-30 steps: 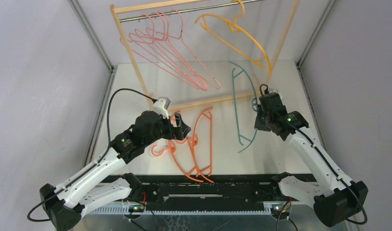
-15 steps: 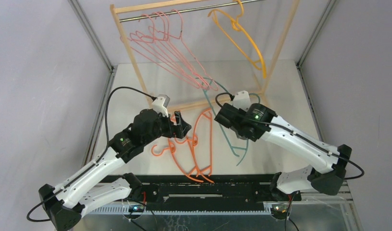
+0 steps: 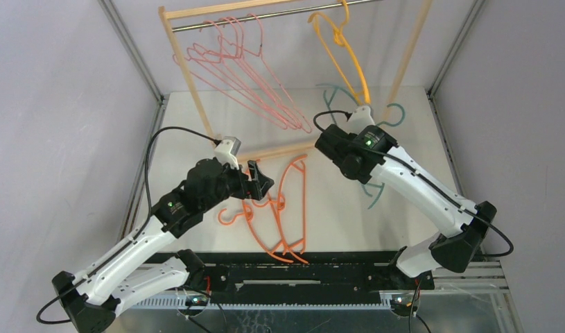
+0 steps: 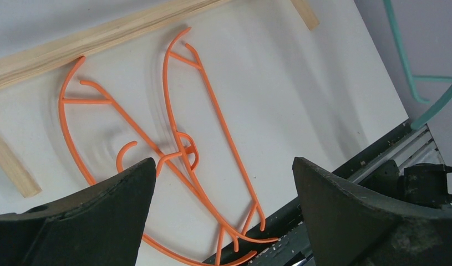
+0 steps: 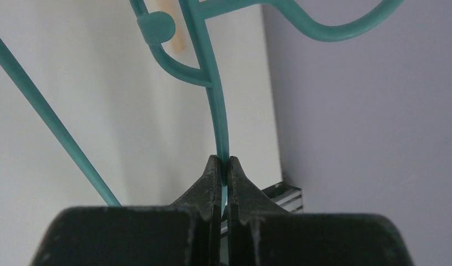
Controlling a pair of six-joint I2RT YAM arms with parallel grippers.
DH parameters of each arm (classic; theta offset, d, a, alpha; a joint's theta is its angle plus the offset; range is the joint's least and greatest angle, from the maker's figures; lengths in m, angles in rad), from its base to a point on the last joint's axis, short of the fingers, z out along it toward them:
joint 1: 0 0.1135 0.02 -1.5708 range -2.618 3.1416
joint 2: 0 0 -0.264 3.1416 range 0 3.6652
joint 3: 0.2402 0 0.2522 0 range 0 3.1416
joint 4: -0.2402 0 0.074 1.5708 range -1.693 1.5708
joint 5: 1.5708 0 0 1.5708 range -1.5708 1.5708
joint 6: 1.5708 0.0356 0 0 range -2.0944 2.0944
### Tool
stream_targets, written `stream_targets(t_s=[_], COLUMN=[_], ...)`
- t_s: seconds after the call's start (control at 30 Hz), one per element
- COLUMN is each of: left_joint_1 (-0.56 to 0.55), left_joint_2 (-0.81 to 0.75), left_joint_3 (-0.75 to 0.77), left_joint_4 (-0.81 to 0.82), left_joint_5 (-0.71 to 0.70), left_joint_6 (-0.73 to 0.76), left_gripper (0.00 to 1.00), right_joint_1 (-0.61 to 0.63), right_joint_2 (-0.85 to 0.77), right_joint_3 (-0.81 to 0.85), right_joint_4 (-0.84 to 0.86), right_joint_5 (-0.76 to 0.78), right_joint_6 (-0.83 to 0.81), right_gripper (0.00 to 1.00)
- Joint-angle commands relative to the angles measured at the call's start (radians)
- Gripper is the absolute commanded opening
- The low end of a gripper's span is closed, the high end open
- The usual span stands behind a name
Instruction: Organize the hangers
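change: right gripper [image 5: 224,164] has swung the teal hanger [image 5: 219,105] up off mid-table [image 4: 301,83] toward the rack's [image 3: 189,76] right post; yellow-orange hanger [image 3: 338,33] now hangs edge-on.
right grip: clamped on the teal wire.
left gripper [image 4: 223,166]: jaws spread wide, unmoved, above the orange hangers [image 4: 181,148] lying flat.
surroundings: pink hangers [image 3: 245,76] on the rod; rack base bar just beyond the orange hangers.

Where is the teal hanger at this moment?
The teal hanger is on the right side of the top view, pinched in the shut right gripper, close to the yellow hanger on the rack; the orange hangers lie to its left.
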Motion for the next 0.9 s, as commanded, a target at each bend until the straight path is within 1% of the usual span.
stream_targets(t_s=[0.0,0.03,0.07,0.17,0.23,0.33,0.4,0.47,0.53,0.63,0.8,0.87], left_joint_1=[0.007,0.007,0.008,0.008,0.008,0.008,0.008,0.008,0.008,0.008,0.008,0.008], left_joint_2=[-0.002,0.004,0.013,0.032,0.039,0.043,0.044,0.044,0.041,0.032,0.019,0.015], left_joint_3=[0.041,0.045,0.050,0.067,0.077,0.082,0.082,0.081,0.081,0.074,0.062,0.057], left_joint_4=[0.013,0.013,0.012,0.004,0.003,0.009,0.014,0.013,0.013,0.016,0.017,0.018], left_joint_5=[-0.004,-0.001,0.005,0.010,0.008,0.004,0.006,0.006,0.002,-0.004,-0.007,-0.008], left_joint_6=[0.024,0.026,0.029,0.041,0.045,0.043,0.042,0.042,0.041,0.035,0.027,0.025], left_gripper=[0.98,0.98,0.97,0.97,0.98,0.97,0.97,0.97,0.98,0.98,0.98,0.97], right_joint_1=[-0.080,-0.089,-0.091,-0.062,-0.016,0.035,0.050,0.070,0.097,0.118,0.163,0.185], right_joint_2=[-0.037,-0.050,-0.074,-0.162,-0.209,-0.221,-0.215,-0.222,-0.235,-0.227,-0.168,-0.153], right_joint_3=[-0.007,-0.021,-0.036,-0.073,-0.076,-0.039,0.001,0.033,0.061,0.117,0.182,0.193], right_joint_4=[0.046,0.096,0.186,0.392,0.431,0.354,0.295,0.269,0.249,0.150,-0.003,-0.013], right_joint_5=[0.168,0.180,0.186,0.119,0.085,0.042,-0.062,-0.164,-0.195,-0.130,0.003,0.031], right_joint_6=[-0.116,-0.190,-0.253,-0.440,-0.461,-0.409,-0.369,-0.339,-0.291,-0.229,-0.201,-0.213], right_gripper=[0.00,0.00,0.00,0.00,0.00,0.00,0.00,0.00,0.00,0.00,0.00,0.00])
